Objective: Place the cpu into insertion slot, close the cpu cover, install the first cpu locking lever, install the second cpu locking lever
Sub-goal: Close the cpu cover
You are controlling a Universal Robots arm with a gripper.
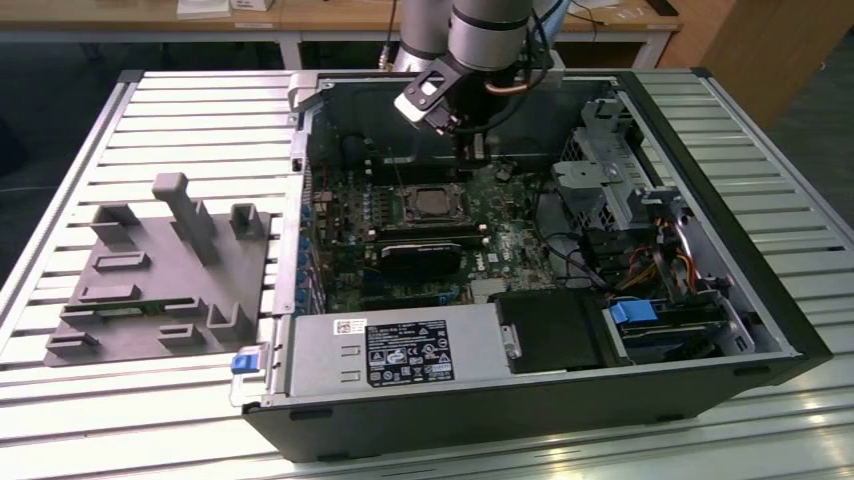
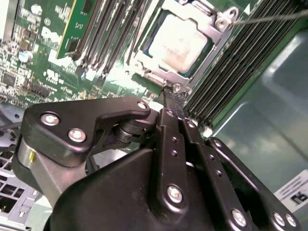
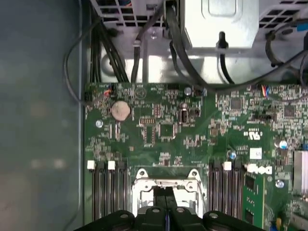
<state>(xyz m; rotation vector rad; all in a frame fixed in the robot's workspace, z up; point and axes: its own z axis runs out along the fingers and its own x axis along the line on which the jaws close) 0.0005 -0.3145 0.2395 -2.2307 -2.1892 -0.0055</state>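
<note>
The cpu (image 2: 178,43) lies flat in the insertion slot (image 1: 406,204) on the green motherboard, its pale metal face showing through the window of the cpu cover (image 2: 212,44). The silvery cover frame is down around the chip. My gripper (image 2: 169,94) is shut, with its dark fingers pressed together into one narrow tip. That tip touches the small tab at the cover's edge, on the socket's right side in the exterior view, where the gripper (image 1: 467,157) hangs to the right of and a little behind the socket. A thin lever rod (image 2: 269,18) runs off from the cover's screw corner. In the first wrist view the gripper (image 3: 166,199) meets the cover (image 3: 140,186).
The open computer case (image 1: 787,330) lies on a slatted table. A black fan card (image 1: 420,255) sits just in front of the socket, with memory slots (image 2: 110,33) beside it. A drive cage and cables (image 1: 627,190) are at the exterior view's right. A grey fixture (image 1: 160,270) stands at its left.
</note>
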